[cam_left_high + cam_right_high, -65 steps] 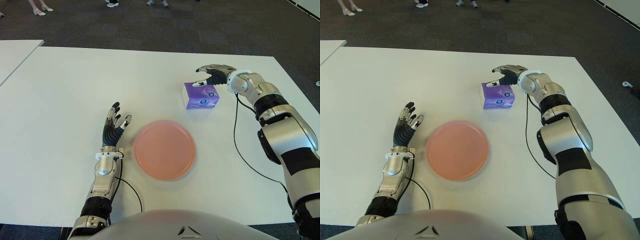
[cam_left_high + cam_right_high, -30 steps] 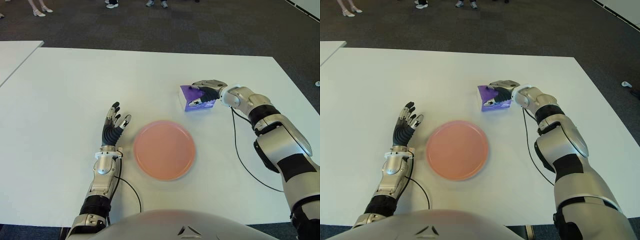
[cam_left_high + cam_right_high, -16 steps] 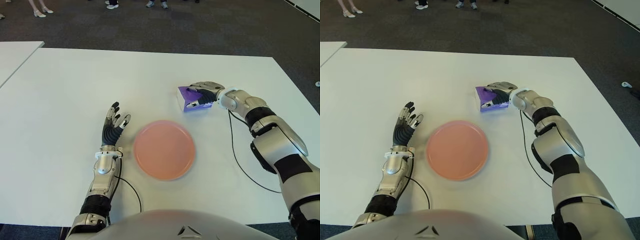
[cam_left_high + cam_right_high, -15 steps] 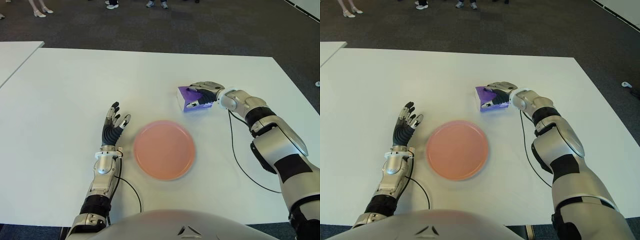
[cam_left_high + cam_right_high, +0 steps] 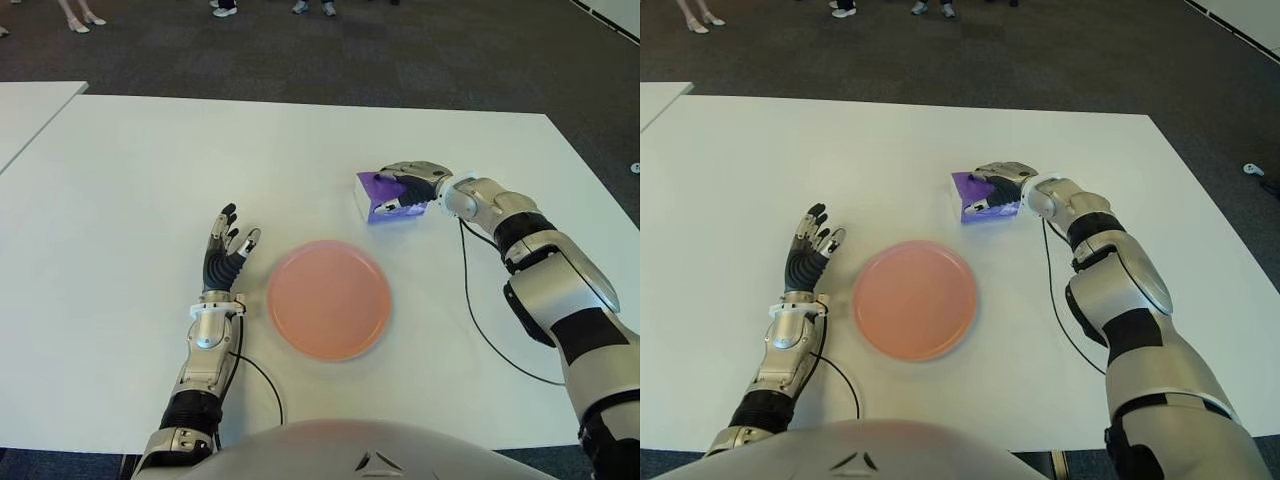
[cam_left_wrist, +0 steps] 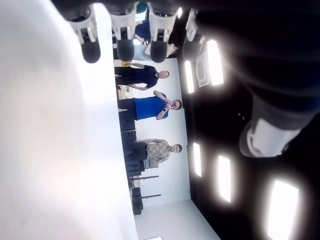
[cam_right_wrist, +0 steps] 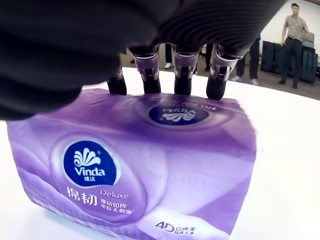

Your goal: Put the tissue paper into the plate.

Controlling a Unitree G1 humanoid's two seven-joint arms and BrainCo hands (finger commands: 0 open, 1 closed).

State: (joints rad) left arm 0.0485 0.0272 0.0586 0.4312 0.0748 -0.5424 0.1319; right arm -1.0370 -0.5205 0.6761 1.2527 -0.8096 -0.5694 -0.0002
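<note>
While your left hand (image 5: 226, 252) shows just left of the pink plate (image 5: 328, 298) with its fingers spread and holding nothing, the plate lies bare on the white worktop (image 5: 150, 170). Farther right, your right hand (image 5: 412, 183) is open over the purple tissue pack (image 7: 140, 165), which is tilted, beyond the plate and apart from it.

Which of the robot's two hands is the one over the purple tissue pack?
The right hand: its fingers are open over the purple tissue pack beyond the pink plate. The left hand shows left of the plate, fingers spread, holding nothing.
</note>
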